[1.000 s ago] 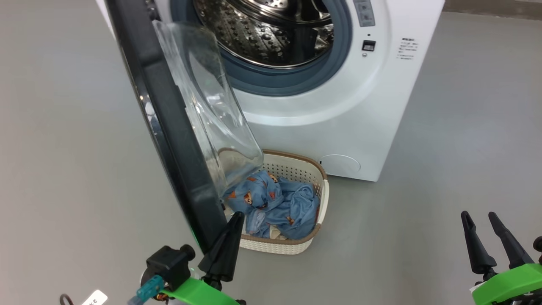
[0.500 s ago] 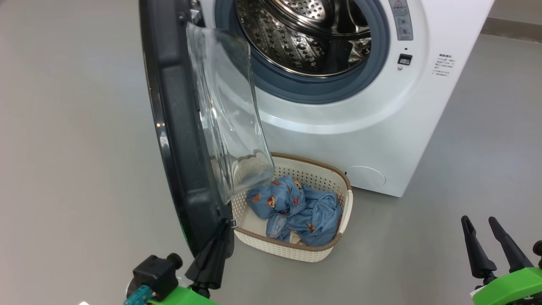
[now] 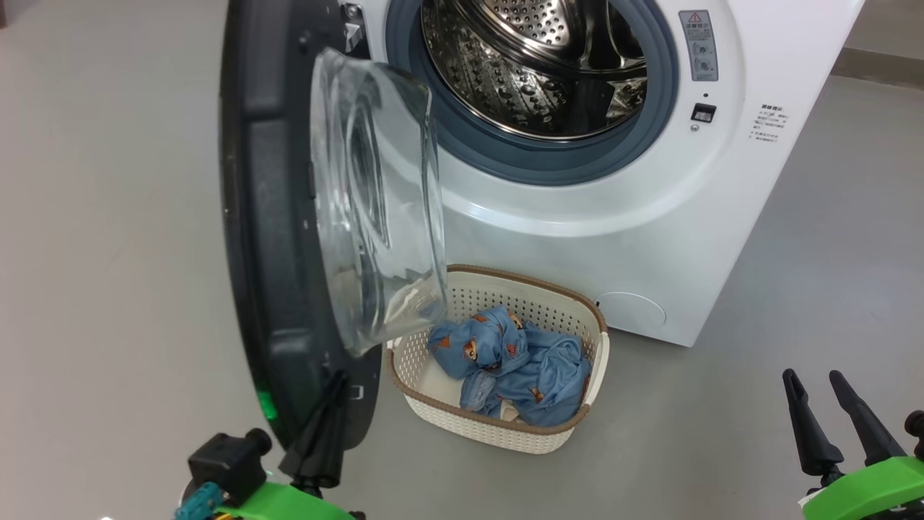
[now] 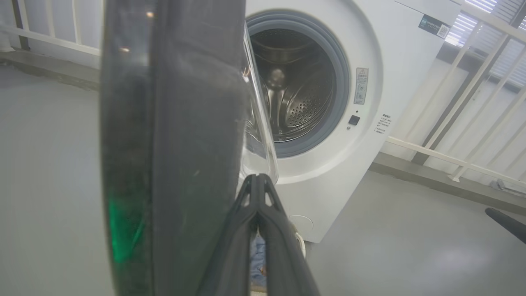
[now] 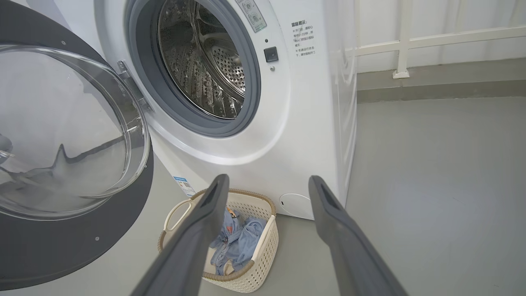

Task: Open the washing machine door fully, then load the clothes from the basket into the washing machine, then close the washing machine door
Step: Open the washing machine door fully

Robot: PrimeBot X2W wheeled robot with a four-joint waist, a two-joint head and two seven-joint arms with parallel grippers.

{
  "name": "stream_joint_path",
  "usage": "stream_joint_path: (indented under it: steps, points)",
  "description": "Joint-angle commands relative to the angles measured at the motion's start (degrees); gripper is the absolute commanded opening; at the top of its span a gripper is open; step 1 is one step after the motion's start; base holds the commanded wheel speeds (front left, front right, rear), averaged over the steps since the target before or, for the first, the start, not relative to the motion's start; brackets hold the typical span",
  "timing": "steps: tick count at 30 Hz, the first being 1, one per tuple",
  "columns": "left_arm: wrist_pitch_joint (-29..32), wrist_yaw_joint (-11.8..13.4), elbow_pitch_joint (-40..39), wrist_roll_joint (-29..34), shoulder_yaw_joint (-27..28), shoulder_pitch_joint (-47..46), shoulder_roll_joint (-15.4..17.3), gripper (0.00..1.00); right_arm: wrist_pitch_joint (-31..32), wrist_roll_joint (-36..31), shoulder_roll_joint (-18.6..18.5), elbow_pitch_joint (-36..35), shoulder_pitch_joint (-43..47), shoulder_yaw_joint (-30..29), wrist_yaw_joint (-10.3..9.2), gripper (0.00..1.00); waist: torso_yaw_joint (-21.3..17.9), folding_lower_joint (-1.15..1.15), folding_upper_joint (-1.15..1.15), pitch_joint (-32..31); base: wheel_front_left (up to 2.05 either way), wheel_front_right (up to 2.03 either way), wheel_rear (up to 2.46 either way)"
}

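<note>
One step in hand: swinging the washing machine door (image 3: 274, 253) fully open.
The washing machine (image 3: 613, 238) stands far, the door jutting out at its left. The basket (image 3: 498, 433) sits before it, the clothes (image 3: 534, 368) inside. The left gripper (image 3: 336, 383), fingers pressed together, leans on the door's near rim; the right gripper (image 3: 812, 375), spread and empty, hangs near right. Next, likely: push the door wider, then reach for the clothes.
</note>
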Motion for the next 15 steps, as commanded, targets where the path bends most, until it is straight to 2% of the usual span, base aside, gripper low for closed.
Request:
stream_joint_path:
  steps: [1, 15]
  points:
    - [-0.1, 1.4, -0.1, -0.6, 3.7, -2.2, 2.0, 0.0, -0.8, 0.5, -1.0, -1.4, 0.6, 1.4, 0.13, 1.0, -0.1, 0.0, 0.0, 0.1, 0.0, 0.0, 0.0]
    - [-0.7, 4.6, 3.0, -1.6, 10.4, -4.8, 5.5, 0.0, -0.8, 0.4, -0.6, -1.3, 0.3, 1.1, 0.13, 1.0, -0.6, 0.0, 0.0, 1.1, 0.0, 0.0, 0.0]
